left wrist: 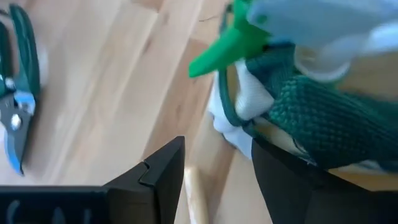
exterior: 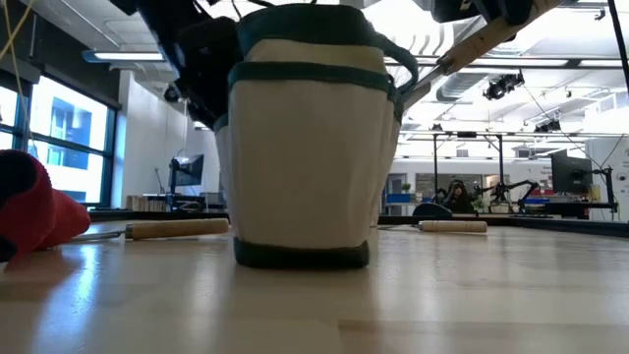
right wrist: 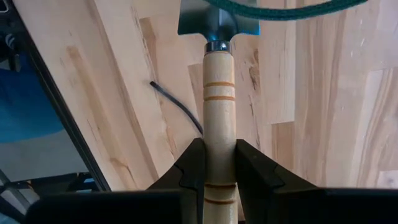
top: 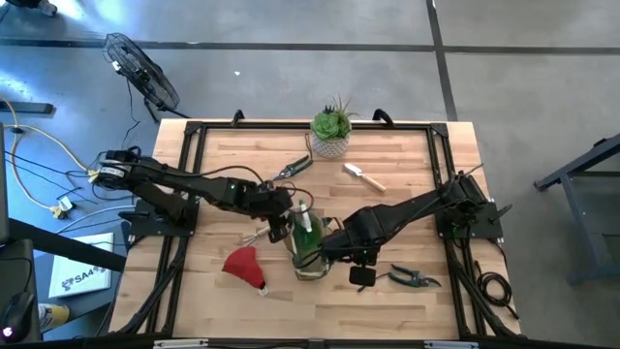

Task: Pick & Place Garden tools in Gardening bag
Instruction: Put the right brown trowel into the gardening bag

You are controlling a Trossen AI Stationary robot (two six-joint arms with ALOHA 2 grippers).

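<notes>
Close to the low camera, the gardening bag (exterior: 305, 147) stands upright on the table (exterior: 393, 305), near the middle of its front edge, hiding most of what lies behind it. Beside it lie a red cone-shaped piece (top: 244, 265) toward the left front, a wooden-handled tool (top: 260, 235) just left of the bag, dark pruning shears (top: 414, 278) near the right front, a second pair of shears (top: 292, 168) and a trowel (top: 364, 177) toward the far edge, where a potted plant (top: 331, 130) sits. Both arms reach inward to the bag. At the bag's right rim, the right gripper (right wrist: 219, 163) is clamped on a wooden tool handle (right wrist: 219, 106), a grip its wrist camera shows. At the bag's left side, the left gripper (left wrist: 211, 168) has its fingers spread; its wrist view shows a green-and-white piece (left wrist: 292, 31) over the bag's rim.
</notes>
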